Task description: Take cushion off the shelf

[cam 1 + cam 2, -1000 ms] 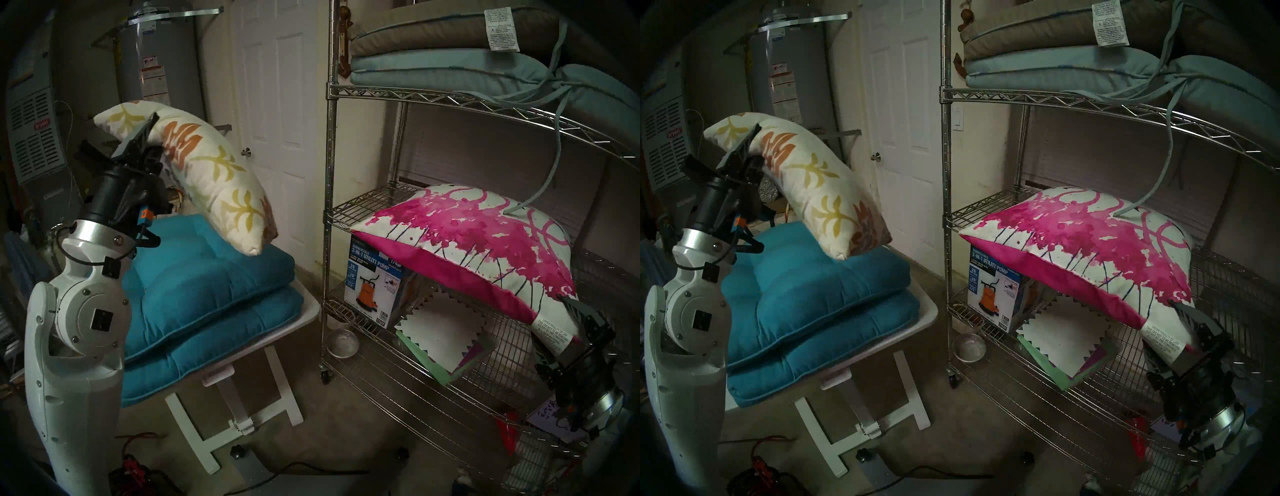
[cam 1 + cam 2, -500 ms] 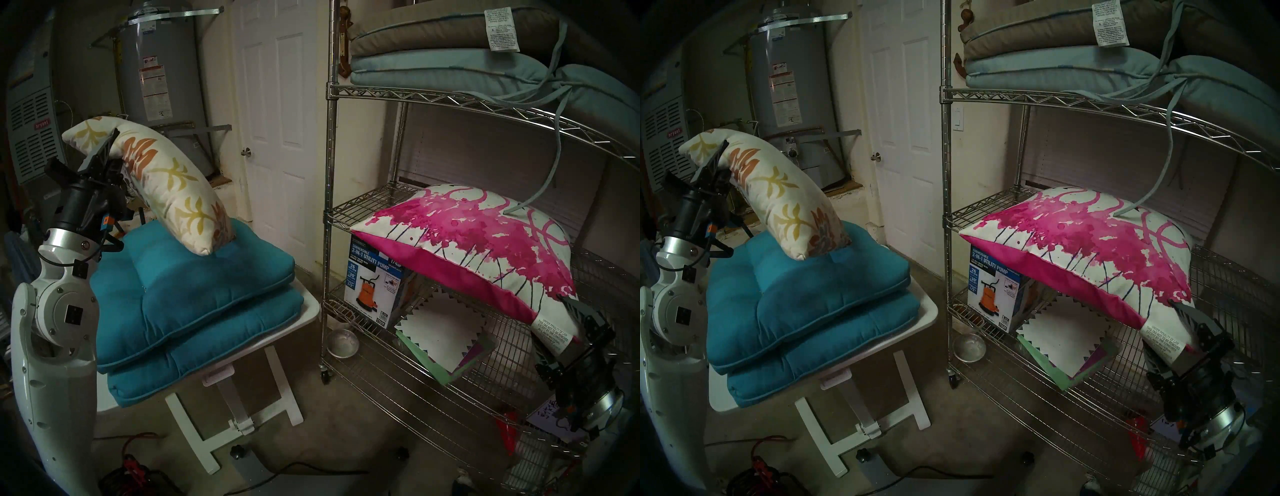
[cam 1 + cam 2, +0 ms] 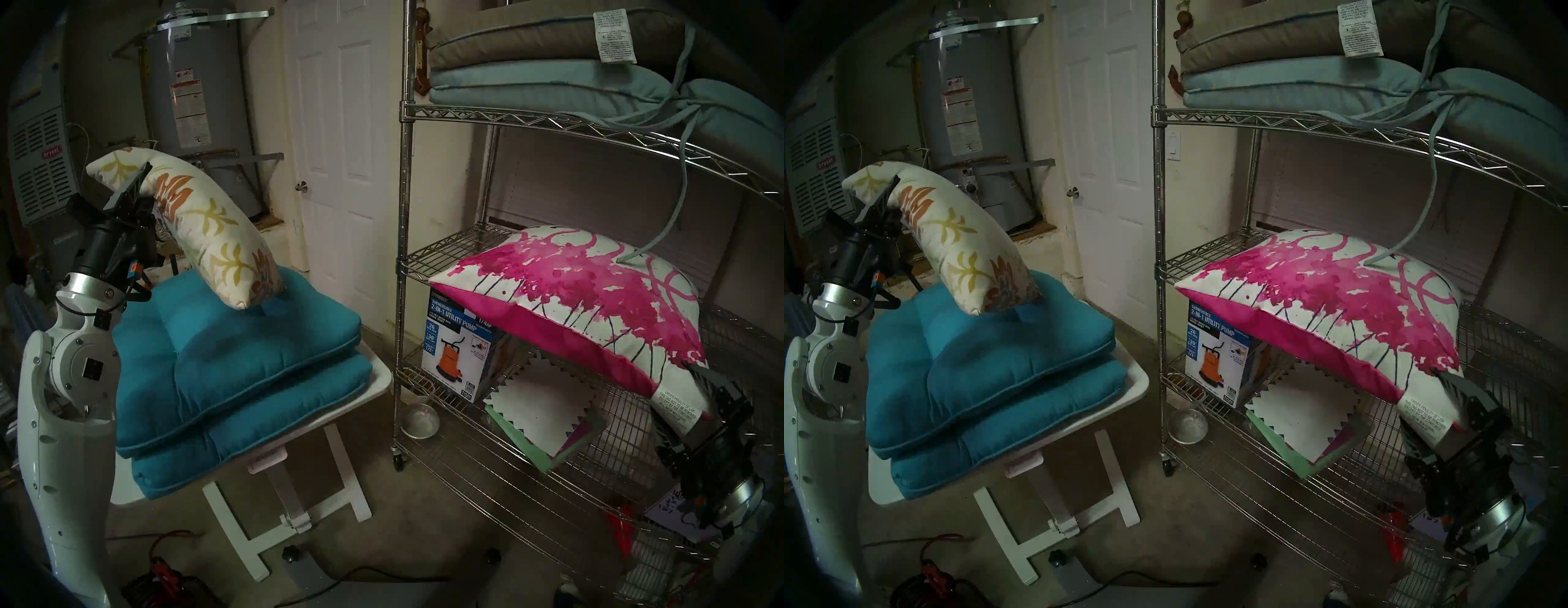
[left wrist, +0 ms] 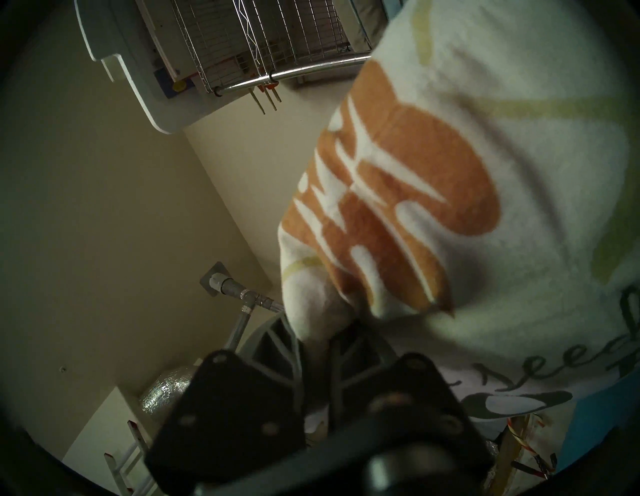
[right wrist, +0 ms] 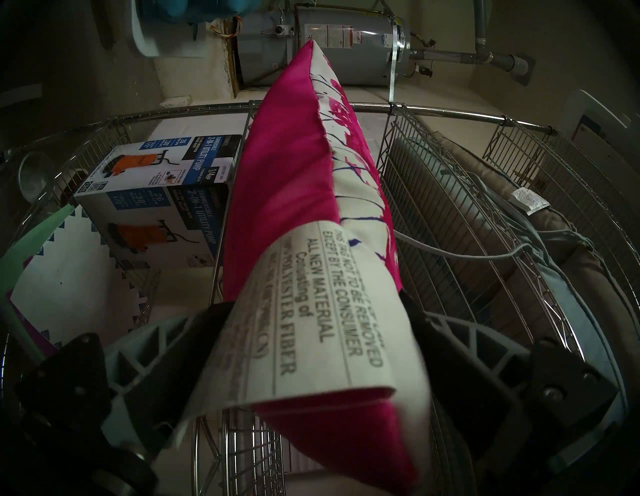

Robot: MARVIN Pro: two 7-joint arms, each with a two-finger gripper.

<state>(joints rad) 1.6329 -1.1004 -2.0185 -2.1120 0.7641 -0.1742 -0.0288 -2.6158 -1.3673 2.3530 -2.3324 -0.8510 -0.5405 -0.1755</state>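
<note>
My left gripper (image 3: 135, 187) is shut on the upper end of a cream cushion with yellow and orange leaves (image 3: 212, 229), also in the left wrist view (image 4: 485, 173). The cushion's lower end hangs above two stacked teal cushions (image 3: 254, 352) on a white folding table (image 3: 377, 382). My right gripper (image 3: 683, 403) is shut on the near corner of a pink-splattered white cushion (image 3: 594, 297). That cushion lies on the middle tier of the chrome wire shelf (image 3: 401, 263). In the right wrist view the cushion's care label (image 5: 311, 311) hangs between the fingers.
The top tier holds a grey and a light blue pad (image 3: 551, 55) with dangling ties. Below the pink cushion stand a utility pump box (image 3: 458, 352) and paper sheets (image 3: 547, 412). A metal bowl (image 3: 420, 420) sits on the bottom tier, and red cables (image 3: 165, 569) lie on the floor.
My left arm moved left and down with the leaf cushion, and its lower end is still above the teal cushions. The right arm and pink cushion have not moved.
</note>
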